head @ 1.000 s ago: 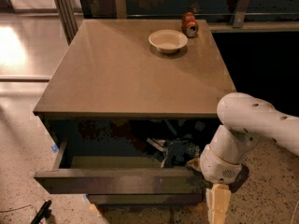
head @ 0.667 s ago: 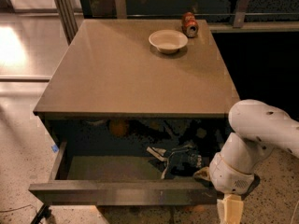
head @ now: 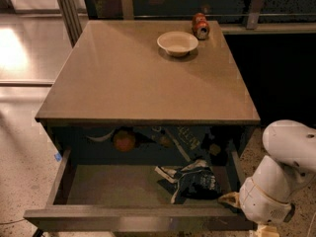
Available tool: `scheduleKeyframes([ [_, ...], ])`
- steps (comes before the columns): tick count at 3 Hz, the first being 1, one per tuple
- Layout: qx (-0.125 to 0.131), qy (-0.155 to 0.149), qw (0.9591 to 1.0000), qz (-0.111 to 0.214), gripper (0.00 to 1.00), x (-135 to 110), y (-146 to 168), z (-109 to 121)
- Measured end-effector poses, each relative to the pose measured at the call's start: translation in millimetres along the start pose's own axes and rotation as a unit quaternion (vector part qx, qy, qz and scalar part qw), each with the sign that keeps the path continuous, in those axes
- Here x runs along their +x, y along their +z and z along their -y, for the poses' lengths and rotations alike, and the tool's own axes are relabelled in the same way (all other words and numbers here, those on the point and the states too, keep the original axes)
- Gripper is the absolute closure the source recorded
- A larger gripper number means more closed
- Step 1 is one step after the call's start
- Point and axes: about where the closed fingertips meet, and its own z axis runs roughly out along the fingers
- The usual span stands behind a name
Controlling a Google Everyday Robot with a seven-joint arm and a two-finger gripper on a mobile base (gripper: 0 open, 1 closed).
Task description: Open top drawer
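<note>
The top drawer (head: 133,222) stands pulled far out from under the tan tabletop, and its grey inside (head: 108,184) shows. Its front runs along the bottom edge of the view. My gripper (head: 236,203) is at the drawer's front right corner, at the end of the white arm (head: 281,181), and is mostly hidden behind the wrist. A crumpled dark blue bag (head: 192,181) lies inside the drawer on the right. An orange round fruit (head: 124,140) sits at the back.
On the tan tabletop (head: 143,78) stand a white bowl (head: 177,42) and a red can (head: 200,25) lying on its side at the far edge. Speckled floor lies to the left and right. A dark wall and railing stand behind.
The drawer has slid further out towards the camera. The arm and gripper have moved down and to the right with the drawer's front. More of the inside shows.
</note>
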Motion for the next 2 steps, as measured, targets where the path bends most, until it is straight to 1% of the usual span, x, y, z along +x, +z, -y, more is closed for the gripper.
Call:
scheduleKeyframes([
  [1,0.000,0.000,1.0000,0.000,0.00,0.0,0.0,0.0],
  [2,-0.007,-0.002,1.0000,-0.005,0.00,1.9,5.6,-5.5],
])
